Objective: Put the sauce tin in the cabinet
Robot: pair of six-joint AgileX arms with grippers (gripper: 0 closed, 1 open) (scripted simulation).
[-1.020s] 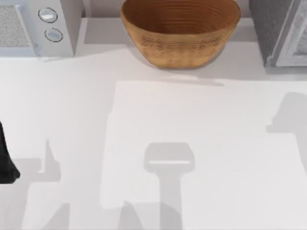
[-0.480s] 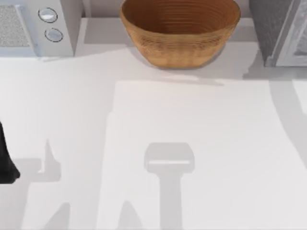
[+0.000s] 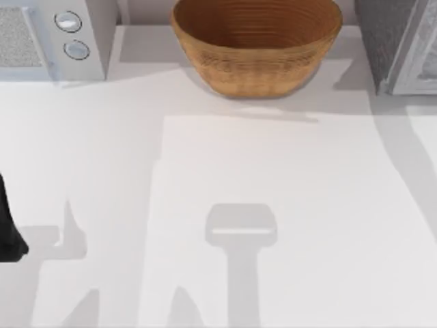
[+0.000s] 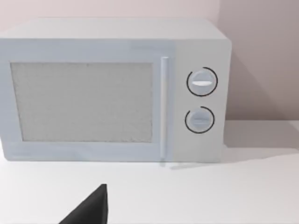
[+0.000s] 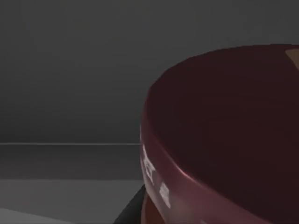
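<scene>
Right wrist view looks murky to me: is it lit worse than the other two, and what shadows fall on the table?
Right wrist view: dim grey surroundings, the maroon tin close up. Top view: bright, with soft grey arm shadows across the table, one running toward the cabinet. Left wrist view: evenly lit microwave, faint shadow beside it.

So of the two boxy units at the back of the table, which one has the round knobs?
The white microwave at the table's back left: two round knobs sit stacked beside its mesh door. The speckled dark-grey cabinet at the back right has none visible.
</scene>
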